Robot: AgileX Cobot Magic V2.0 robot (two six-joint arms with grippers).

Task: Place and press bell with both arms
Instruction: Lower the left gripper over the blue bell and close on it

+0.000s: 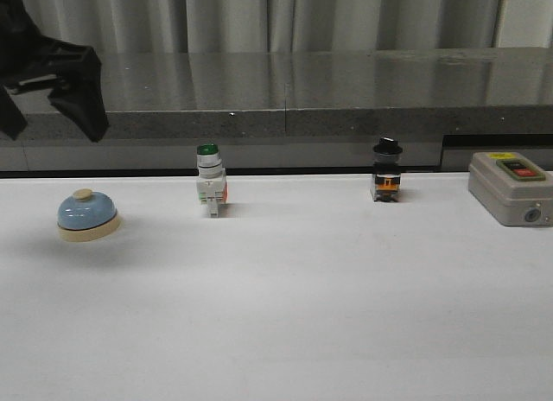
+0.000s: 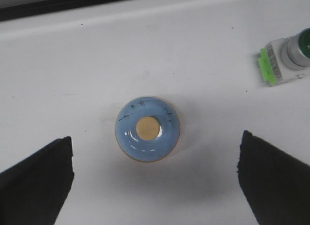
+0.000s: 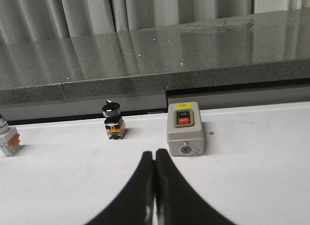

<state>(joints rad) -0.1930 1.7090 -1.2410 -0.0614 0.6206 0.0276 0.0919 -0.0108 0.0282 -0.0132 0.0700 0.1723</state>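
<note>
The left hand point(image 2: 155, 176) hangs above the desk's left edge with its fingers point(image 2: 36, 179) spread wide, empty, the bell point(image 2: 147, 128) centred in the gap below and touched by neither finger. The bell sits upright on the white desk point(image 1: 285, 315) near the left edge, its cream button up. The right hand point(image 3: 154, 191) has its fingers pressed together, holding nothing, well above the desk toward the right side.

Outward along the back edge stand a green-capped switch point(image 1: 210, 181), a black-knobbed selector switch point(image 1: 386, 170) and, near the back right corner, a grey box point(image 1: 510, 187) with red and black buttons.

The main risk, as I judge it, lies in the descent: the dome is smooth and sloped, so fingers closing too high may slide off. An off-centre drop could knock the bell sideways.
</note>
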